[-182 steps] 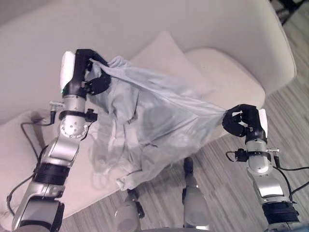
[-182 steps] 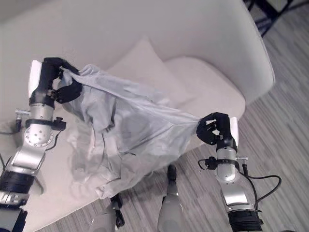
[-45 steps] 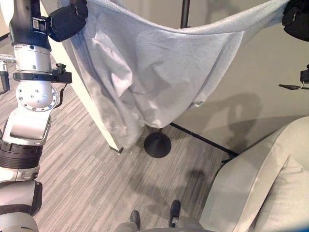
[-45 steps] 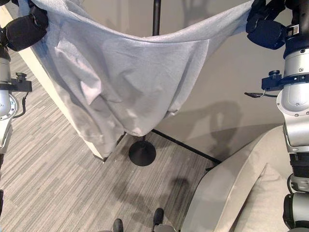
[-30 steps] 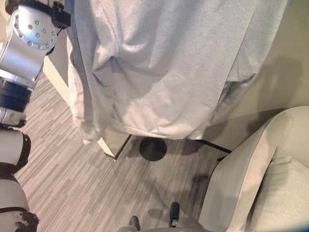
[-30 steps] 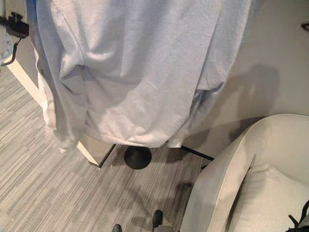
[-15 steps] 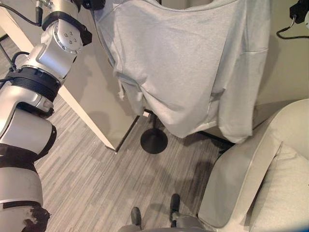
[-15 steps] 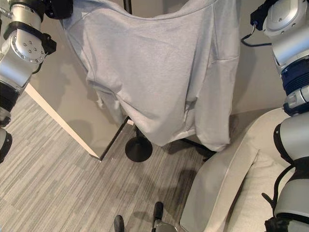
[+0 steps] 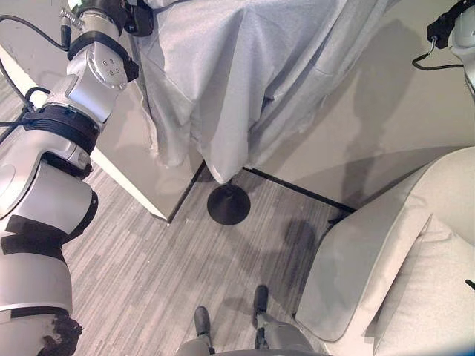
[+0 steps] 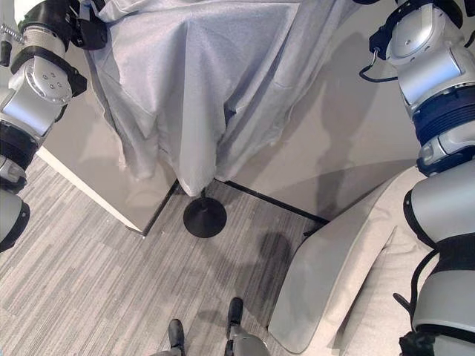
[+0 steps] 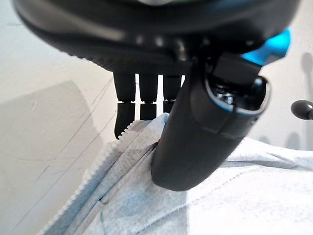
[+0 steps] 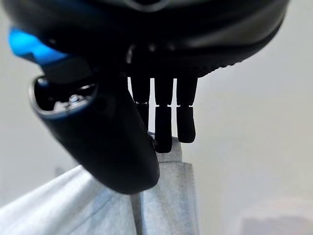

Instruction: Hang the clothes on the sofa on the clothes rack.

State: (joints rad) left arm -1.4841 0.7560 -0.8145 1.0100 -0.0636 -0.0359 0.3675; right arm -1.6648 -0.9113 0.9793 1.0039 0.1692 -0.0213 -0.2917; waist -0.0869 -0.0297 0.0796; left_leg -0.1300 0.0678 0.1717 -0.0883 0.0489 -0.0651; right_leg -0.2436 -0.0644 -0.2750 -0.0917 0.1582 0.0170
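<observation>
A light grey zip-up garment [image 9: 245, 74] hangs high in front of me, and its folds fall over the pole of the clothes rack. The rack's black round base [image 9: 228, 205] stands on the floor below it. My left hand [image 9: 138, 16] is raised at the garment's upper left corner. In the left wrist view, the thumb [image 11: 195, 127] and fingers pinch the garment's zipper edge [image 11: 122, 147]. My right arm [image 10: 427, 52] reaches up on the right. In the right wrist view, the right hand [image 12: 115, 142] pinches a seamed edge of the garment [image 12: 168, 196].
The beige sofa [image 9: 371, 252] with a cushion [image 9: 438, 297] stands at the lower right. A white panel [image 9: 126, 167] slants down to the floor at the left, next to the rack's base. A beige wall [image 9: 356, 126] rises behind the rack, above striped grey flooring [image 9: 133, 282].
The garment, spread wide between my hands earlier, now hangs in narrower folds around the pole. Both hands still hold it, and the view has shifted a little.
</observation>
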